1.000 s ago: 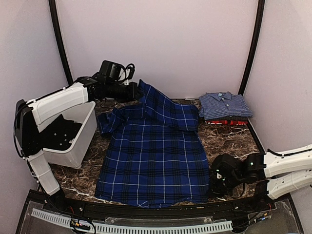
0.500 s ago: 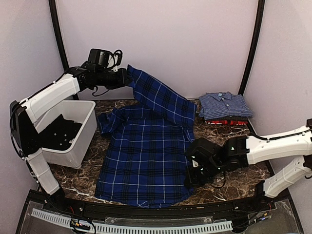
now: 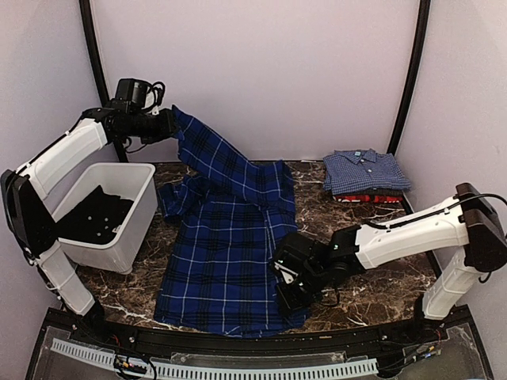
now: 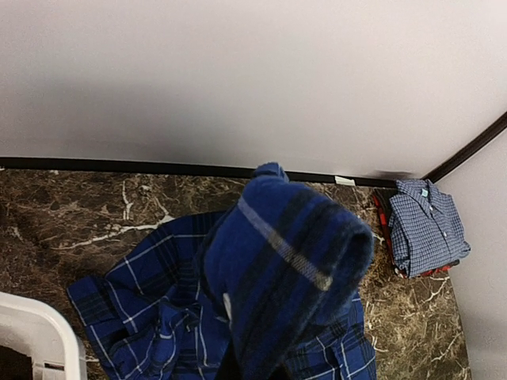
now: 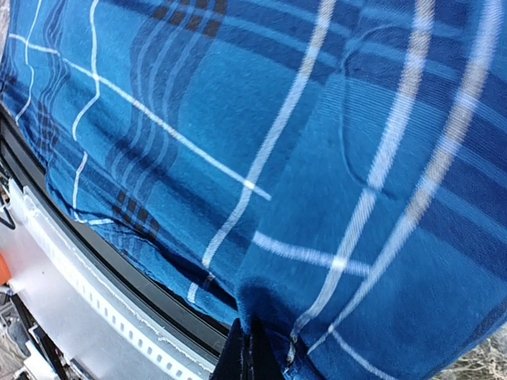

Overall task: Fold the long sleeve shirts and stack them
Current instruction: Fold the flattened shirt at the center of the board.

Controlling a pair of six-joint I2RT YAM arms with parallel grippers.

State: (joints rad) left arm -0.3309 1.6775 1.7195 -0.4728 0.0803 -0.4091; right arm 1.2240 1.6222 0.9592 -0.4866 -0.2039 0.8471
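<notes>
The deep-blue plaid shirt (image 3: 226, 245) lies spread on the marble table. My left gripper (image 3: 170, 123) is shut on its upper right part and holds it raised at the back left; the cloth drapes over the fingers in the left wrist view (image 4: 285, 261). My right gripper (image 3: 287, 294) is shut on the shirt's right hem and has it pulled left over the body; the pinched edge shows in the right wrist view (image 5: 261, 317). The lighter blue fine-check shirt (image 3: 364, 170) lies folded on the red shirt (image 3: 366, 198) at the back right, also in the left wrist view (image 4: 424, 226).
A white bin (image 3: 111, 218) with dark cloth inside stands at the left. The table's black front rail (image 3: 238, 340) runs just below the shirt's hem. Walls close in at the back and sides.
My left gripper lifted the shirt's upper part up and to the left. My right gripper dragged the right hem leftward over the shirt's body, narrowing it.
</notes>
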